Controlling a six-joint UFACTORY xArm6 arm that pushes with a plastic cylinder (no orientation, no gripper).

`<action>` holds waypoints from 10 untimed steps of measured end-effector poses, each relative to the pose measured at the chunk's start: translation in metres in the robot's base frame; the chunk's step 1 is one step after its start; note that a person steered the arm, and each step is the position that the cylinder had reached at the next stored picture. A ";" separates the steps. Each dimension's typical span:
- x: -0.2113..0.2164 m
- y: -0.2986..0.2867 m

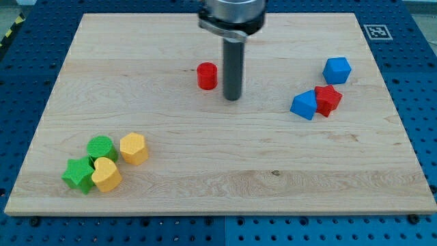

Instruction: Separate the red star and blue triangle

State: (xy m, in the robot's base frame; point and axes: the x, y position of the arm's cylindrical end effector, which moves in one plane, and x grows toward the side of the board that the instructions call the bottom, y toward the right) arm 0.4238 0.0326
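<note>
Counter: wooden board, fills most of the view, blue pegboard around it on all sides.

Rod comes down from the counter's top edge, about centre. My tip sits on the board in the upper middle, just right of the red cylinder, a small gap between them. No hand on this arm, just the rod, so nothing clenched or grasped.

Task pair is near the counter's right edge, upper half: blue triangle and red star side by side, touching, star on the right. Blue cube sits just above the star, apart from it, nearer the top-right corner. My tip is well left of the pair, bare wood between.

Bottom-left corner cluster: green cylinder, yellow hexagonal block, green star, yellow heart, packed close, touching or nearly so.

Open room: whole bottom-right quarter and the centre band of the counter. The star has some board to its right before the edge.
</note>
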 end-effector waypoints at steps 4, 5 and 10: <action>-0.015 0.107; -0.021 0.146; 0.038 0.105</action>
State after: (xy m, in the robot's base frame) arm 0.4613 0.1378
